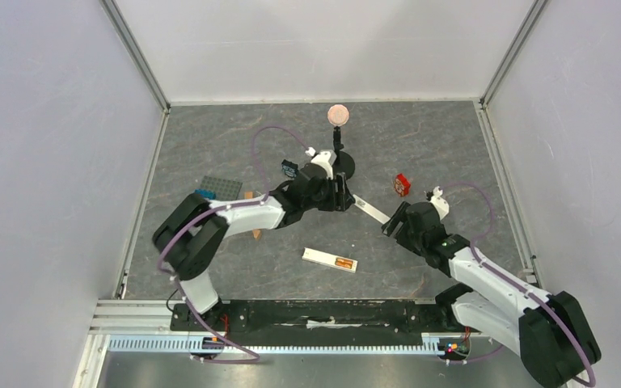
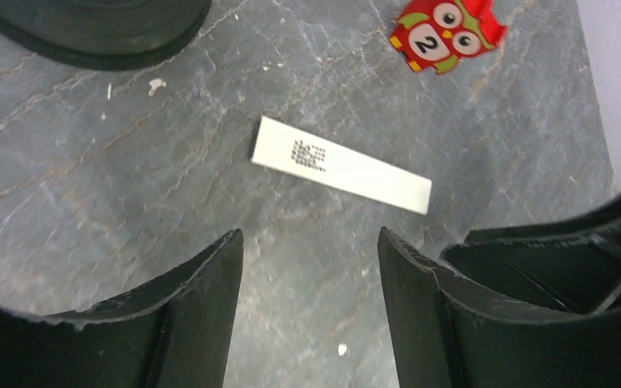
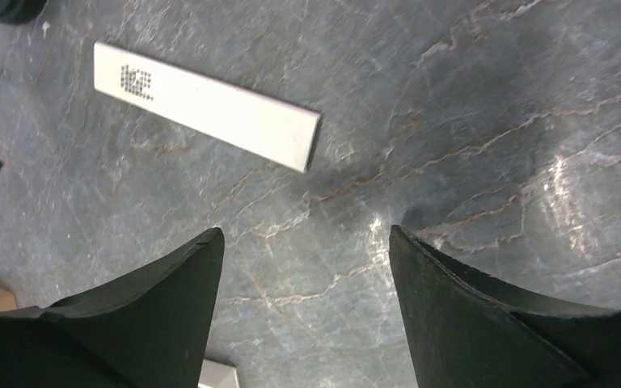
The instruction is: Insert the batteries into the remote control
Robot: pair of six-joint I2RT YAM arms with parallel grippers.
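Note:
The remote control (image 1: 323,257) is a slim white bar lying near the front middle of the table. The batteries (image 1: 344,263), two small orange-copper cylinders, sit side by side in its right end. Farther back, a flat white strip (image 1: 369,208) with a small printed patch lies between my two grippers. The left gripper (image 1: 348,199) hovers just short of the strip (image 2: 341,164), open and empty (image 2: 310,242). From the other end, the right gripper (image 1: 390,222) faces the same strip (image 3: 206,105), also open and empty (image 3: 306,238). Both grippers are apart from the remote.
A red owl tile (image 1: 403,184) lies right of the strip (image 2: 446,24). A pink disc (image 1: 338,113) stands on a black stand with a round base (image 1: 344,166) behind the left gripper. A grey studded plate (image 1: 220,187) and small orange pieces (image 1: 249,196) lie by the left arm.

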